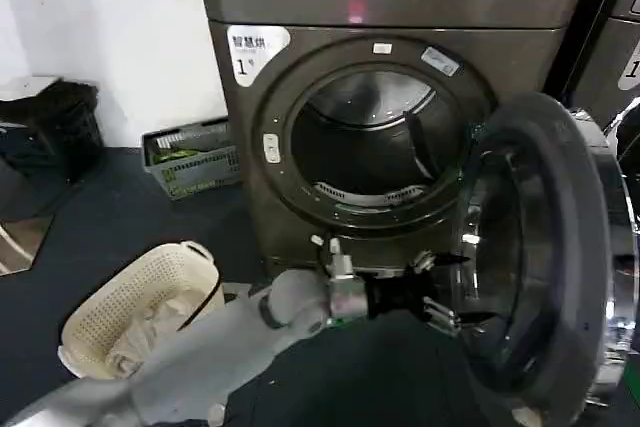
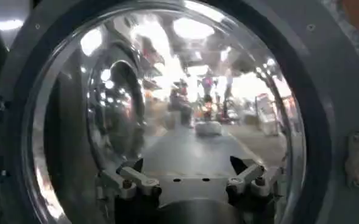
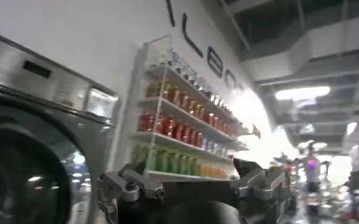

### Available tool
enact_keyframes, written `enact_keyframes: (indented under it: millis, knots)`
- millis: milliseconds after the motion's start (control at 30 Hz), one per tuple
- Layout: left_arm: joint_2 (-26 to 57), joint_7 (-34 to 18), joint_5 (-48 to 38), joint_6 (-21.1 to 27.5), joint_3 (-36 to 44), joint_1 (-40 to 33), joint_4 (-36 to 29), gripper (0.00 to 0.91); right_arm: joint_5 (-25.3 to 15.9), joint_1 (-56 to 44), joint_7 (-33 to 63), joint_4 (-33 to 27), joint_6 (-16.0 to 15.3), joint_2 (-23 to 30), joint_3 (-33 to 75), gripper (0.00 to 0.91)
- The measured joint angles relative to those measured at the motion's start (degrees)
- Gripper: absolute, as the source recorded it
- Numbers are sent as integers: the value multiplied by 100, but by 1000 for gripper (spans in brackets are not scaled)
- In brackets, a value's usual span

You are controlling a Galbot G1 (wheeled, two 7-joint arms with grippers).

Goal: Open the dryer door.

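So the machine has a white sticker (image 1: 255, 50) top left of the opening, big "1" on it plus some small characters I can't make out. Two more little labels sit on the rim above the drum, too small to read. In the right wrist view there's large lettering on the wall, only partly legible, above a shelf (image 3: 185, 131) of red, orange and green bottles.

The dryer door (image 1: 545, 267) is swung wide open, hanging off its hinge just past the left jaws (image 1: 447, 292), dark glass bulging toward them. The drum opening (image 1: 365, 137) sits up and behind the jaws, nothing blocking it. Back along the left arm there's a cream laundry basket (image 1: 140, 307) on the dark floor, and a grey-green crate (image 1: 195, 157) against the wall further off.

Left jaws (image 2: 188, 173) are spread apart, tips right at the door's inner glass (image 2: 167, 109), not gripping anything, can't tell if they actually touch it.

Right jaws (image 3: 194, 182) are spread too, nothing between them, up near another machine (image 3: 33, 134)
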Motion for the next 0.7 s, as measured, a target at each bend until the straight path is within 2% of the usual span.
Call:
enact_keyframes:
  millis: [367, 700]
  knots:
    - [-714, -70, -38, 74, 175, -401, 646, 907, -231, -242, -4, -60, -31, -72, 578, 907]
    - [-1363, -145, 21, 30, 83, -536, 1336, 907, -205, -287, 178, -243, -15, -178, 852, 907]
